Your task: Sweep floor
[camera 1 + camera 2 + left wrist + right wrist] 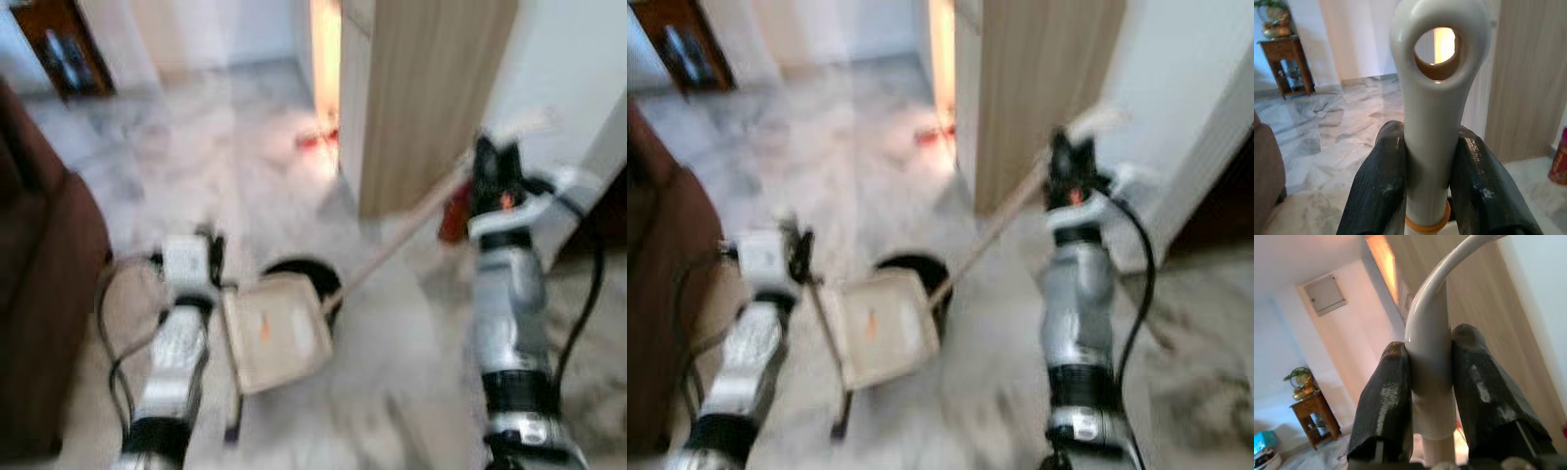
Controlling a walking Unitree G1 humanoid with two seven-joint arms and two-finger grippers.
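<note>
The marble floor (245,166) stretches far toward a wooden side table (1284,63), with a brown sofa (39,284) at the left and a wood-panelled partition (431,98) at the right. The beige dustpan (274,333) sits tilted near the middle, just in front of the dark round bin (304,279), likely so debris can be tipped straight into it. The left gripper (1430,181) is pinched around the broom handle (1432,107), holding the broom steady. The right gripper (1432,391), raised at the right, clamps the curved top of the dustpan handle (392,250), which slants down and left to the pan.
</note>
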